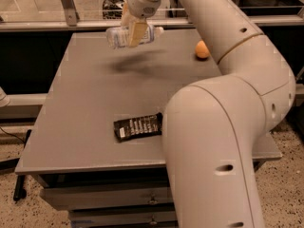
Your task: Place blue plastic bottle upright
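Camera view: two-finger gripper [135,31] clamps clear, blue-labelled plastic bottle [118,36] aloft, left of round orange fruit [203,50]. Long axis near-horizontal, cap [159,31] toward fruit; you must rotate it vertical.
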`<act>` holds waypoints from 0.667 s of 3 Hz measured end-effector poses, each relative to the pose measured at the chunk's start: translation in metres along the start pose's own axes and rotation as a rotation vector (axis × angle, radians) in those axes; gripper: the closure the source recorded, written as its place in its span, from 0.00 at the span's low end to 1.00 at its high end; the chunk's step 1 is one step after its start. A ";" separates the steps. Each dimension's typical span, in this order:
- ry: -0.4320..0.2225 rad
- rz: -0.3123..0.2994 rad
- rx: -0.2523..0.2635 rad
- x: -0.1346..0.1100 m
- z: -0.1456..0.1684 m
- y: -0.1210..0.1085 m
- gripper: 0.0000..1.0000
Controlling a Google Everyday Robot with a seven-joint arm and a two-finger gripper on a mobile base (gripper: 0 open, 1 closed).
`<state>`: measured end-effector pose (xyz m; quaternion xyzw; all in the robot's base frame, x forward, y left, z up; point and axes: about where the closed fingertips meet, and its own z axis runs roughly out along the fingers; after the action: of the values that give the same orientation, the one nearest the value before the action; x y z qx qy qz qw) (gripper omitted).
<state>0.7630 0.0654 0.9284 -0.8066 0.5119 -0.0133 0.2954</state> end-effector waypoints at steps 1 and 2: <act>0.000 0.001 -0.001 0.000 0.001 0.000 1.00; 0.026 -0.114 0.001 -0.013 0.001 -0.005 1.00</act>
<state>0.7607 0.0784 0.9338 -0.8341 0.4687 -0.0409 0.2880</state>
